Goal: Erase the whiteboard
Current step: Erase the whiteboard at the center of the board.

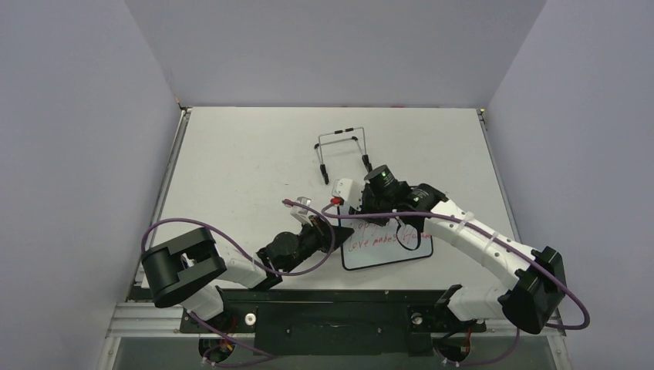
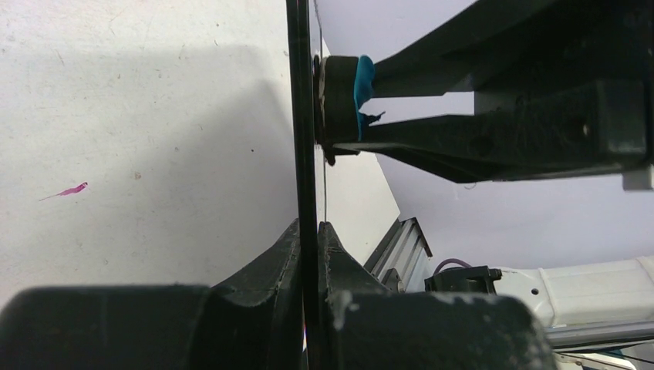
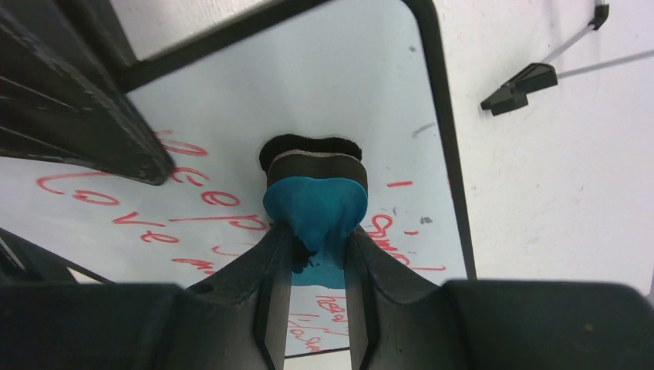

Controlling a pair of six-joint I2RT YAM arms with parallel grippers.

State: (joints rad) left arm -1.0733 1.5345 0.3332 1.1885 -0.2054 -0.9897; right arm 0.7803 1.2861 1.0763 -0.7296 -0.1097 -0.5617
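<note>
The whiteboard [image 1: 389, 248] lies at the table's near middle, black-framed, with red handwritten lines on it. My left gripper [image 1: 340, 230] is shut on its left edge; in the left wrist view [image 2: 308, 227] the board [image 2: 303, 116] shows edge-on between the jaws. My right gripper [image 1: 359, 210] is shut on the small blue eraser [image 3: 315, 206] and presses its dark pad flat on the board [image 3: 347, 85] near the upper left corner. The eraser [image 2: 348, 96] also shows in the left wrist view, touching the board face. Red writing lies right of and below the eraser.
The black wire stand [image 1: 343, 150] stands behind the board and also shows in the right wrist view [image 3: 532, 77]. Grey walls close in the table [image 1: 247, 154] on three sides.
</note>
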